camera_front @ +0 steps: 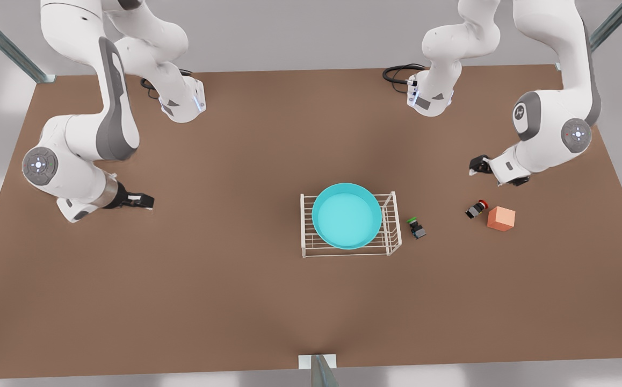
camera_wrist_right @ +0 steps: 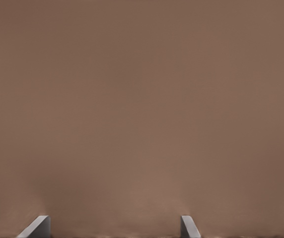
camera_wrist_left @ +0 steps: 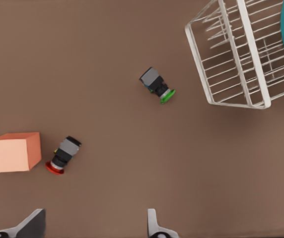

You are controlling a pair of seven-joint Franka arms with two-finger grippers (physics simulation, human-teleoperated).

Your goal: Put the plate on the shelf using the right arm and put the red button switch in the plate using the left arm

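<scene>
Two pincers (camera_front: 480, 164) (camera_front: 147, 201) wide, empty | orange cube (camera_front: 501, 219) beside red button switch (camera_front: 476, 209) | green switch (camera_front: 416, 228) beside shelf (camera_front: 343, 248)

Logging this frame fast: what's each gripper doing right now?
Left gripper: open, empty, above the brown table near the red-capped button switch.
Right gripper: open, empty, over bare table.

table (camera_front: 236, 301): brown, flat, carries everything
shelf (camera_front: 391, 236): white wire rack, stands near table centre, directly on table
plate (camera_front: 347, 216): turquoise, sits on shelf top, not on table
green-capped switch (camera_front: 416, 228): on its side on table, just beside shelf on the front view's right
red button switch (camera_front: 476, 209): on its side on table, farther toward the front view's right
orange cube (camera_front: 501, 219): on table, just beside red button switch, touching or apart unclear
</scene>
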